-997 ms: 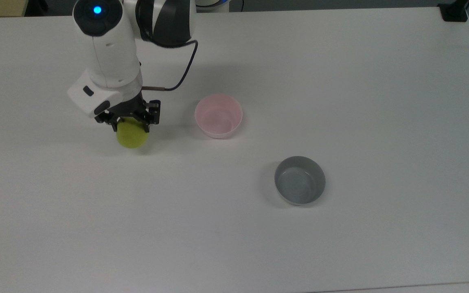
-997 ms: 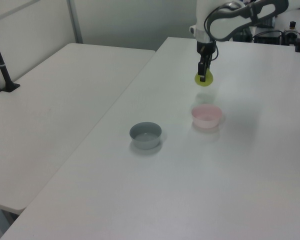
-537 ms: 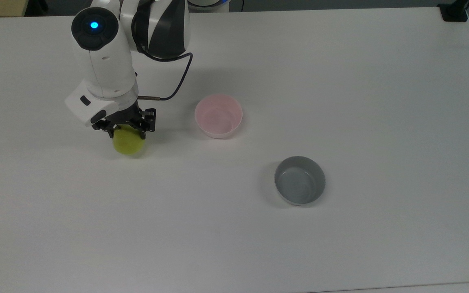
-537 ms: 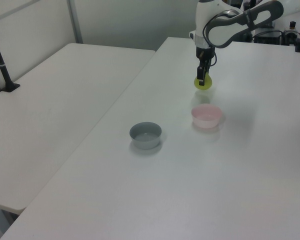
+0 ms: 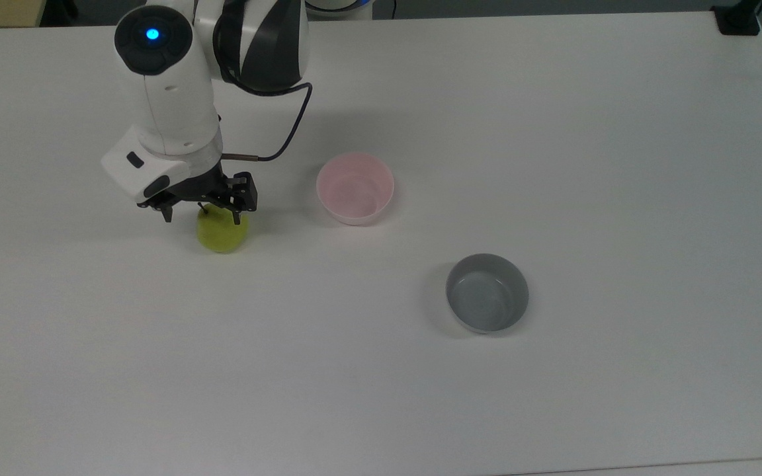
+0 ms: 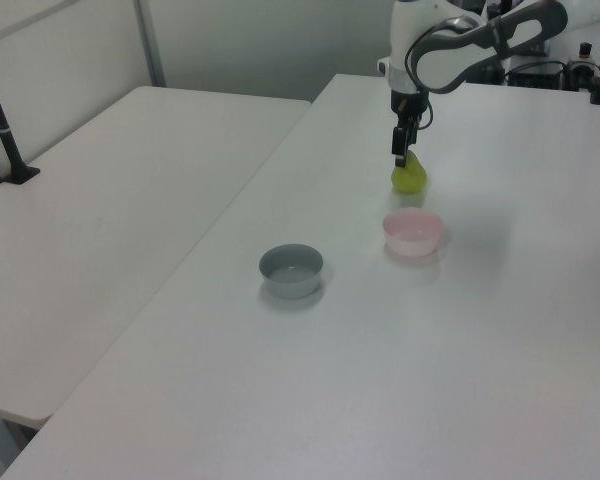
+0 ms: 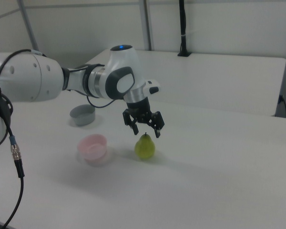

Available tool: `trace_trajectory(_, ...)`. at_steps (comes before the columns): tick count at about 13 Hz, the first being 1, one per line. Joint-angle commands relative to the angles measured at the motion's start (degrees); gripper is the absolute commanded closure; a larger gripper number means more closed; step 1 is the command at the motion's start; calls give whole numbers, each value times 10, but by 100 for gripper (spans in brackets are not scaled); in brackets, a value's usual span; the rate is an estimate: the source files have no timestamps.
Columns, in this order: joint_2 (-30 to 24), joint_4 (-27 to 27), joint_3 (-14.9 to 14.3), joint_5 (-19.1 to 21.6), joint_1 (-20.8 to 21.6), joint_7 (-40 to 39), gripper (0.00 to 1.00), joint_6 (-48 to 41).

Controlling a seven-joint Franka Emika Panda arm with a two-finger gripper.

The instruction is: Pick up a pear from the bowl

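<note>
- Top view: we take the pink bowl (image 5: 355, 188) as our landmark. The pear (image 5: 222, 232) stands on the white table (image 5: 553, 132), well to the top view's left of the pink bowl and clear of its rim.
- The gripper (image 5: 200, 210) hangs just above the pear, its black fingers (image 5: 167, 213) spread wide to either side of the stem and not touching the fruit.
- A grey bowl (image 5: 487, 293) sits apart from the pink bowl, toward the top view's lower right. We see nothing inside either bowl.
- Right view: the pear (image 7: 145, 146) rests upright on its base, just to the right view's right of the pink bowl (image 7: 92, 147), with bare table between them. The gripper (image 7: 146, 131) is spread above the stem tip, and we note a small gap between fingers and fruit.
- The grey bowl (image 7: 82, 114) lies beyond the pink bowl, toward the right view's upper left.
- Left view: the pear (image 6: 409, 177) lies beyond the pink bowl (image 6: 413, 232), farther from the camera; the gripper (image 6: 402, 158) is directly over it. The grey bowl (image 6: 291, 270) sits to the left view's lower left of the pink bowl.
</note>
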Motion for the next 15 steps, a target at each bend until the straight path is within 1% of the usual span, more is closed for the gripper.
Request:
trace_trajectory(1,-66,-4,3,-7,27,59,0,-62)
trace_trajectory(2,-83,-4,3,-7,42,88,0,-78)
trace_trajectory(4,-118,-5,3,-7,90,168,0,-115)
trace_trajectory(6,-149,-5,3,-4,114,190,0,-152)
trace_trajectory(8,-181,-9,1,2,134,189,0,-201)
trace_trajectory(10,-203,-28,1,4,141,185,0,-221)
trace_trajectory(13,-210,-28,2,7,140,185,0,-238)
trace_trajectory(15,-214,-28,1,24,139,183,0,-244)
